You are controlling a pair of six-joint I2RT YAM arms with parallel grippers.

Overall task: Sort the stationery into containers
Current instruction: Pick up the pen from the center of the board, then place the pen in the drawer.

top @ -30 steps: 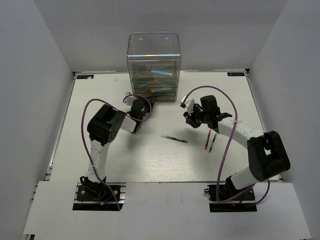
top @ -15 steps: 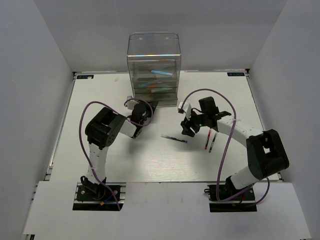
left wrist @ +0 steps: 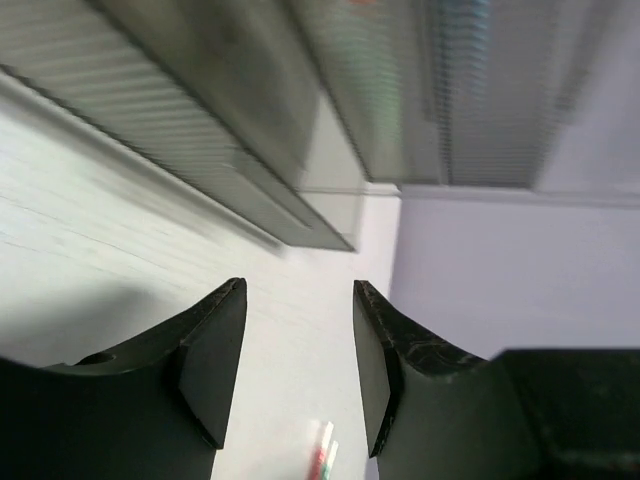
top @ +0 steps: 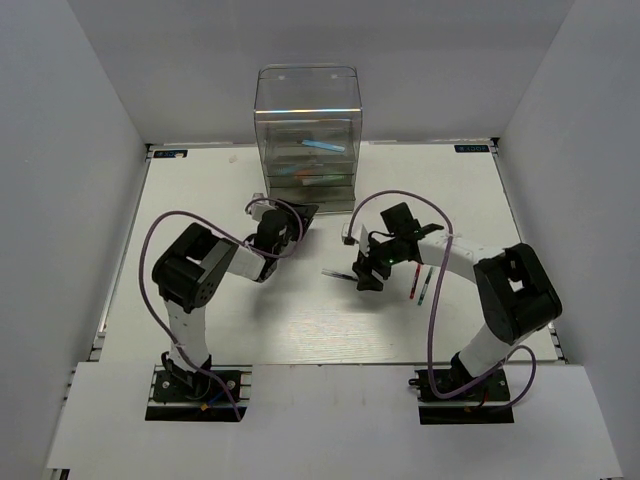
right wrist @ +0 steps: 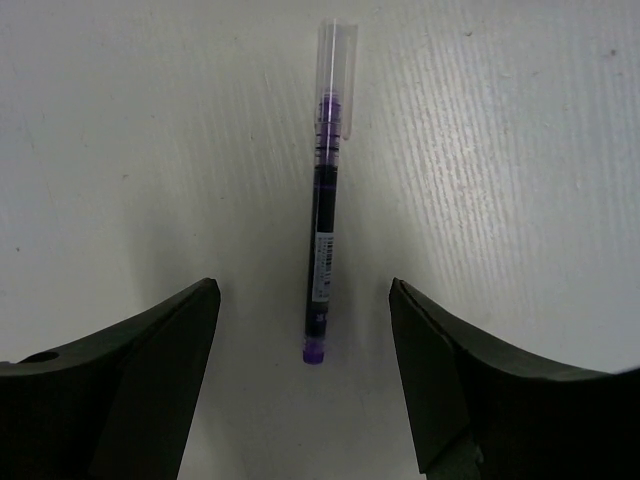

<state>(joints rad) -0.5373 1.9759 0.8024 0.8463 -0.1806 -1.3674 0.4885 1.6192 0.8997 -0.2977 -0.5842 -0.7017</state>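
Step in hand: we judge it to be the pickup of the dark pen (right wrist: 322, 200), which lies flat on the tabletop (top: 200, 200) in front of the drawer unit (top: 307, 135).
Right arm: the right gripper (right wrist: 303, 320) hovers over the pen's rear end with its fingers apart, one on each side of the barrel. Nothing is clamped yet.
Left arm: the left gripper (left wrist: 298, 320) is spread and empty, close to the unit's front.
Doing it well: we would go straight down and keep the barrel centred between the fingers. We would close on the barrel rather than the clear cap. A slim round pen can roll or swing, so a grip nearer its middle looks safer.
Other pens: the red pen (top: 414, 282) and teal pen (top: 427, 286) lie side by side just right of the right gripper. A light blue pen (top: 322, 146) sits in an upper drawer.
Hard to make out: we cannot tell whether the right fingertips touch the tabletop. From above, the gripper covers part of the dark pen. The lower drawers' contents blur through the plastic, and the left wrist view is smeared.
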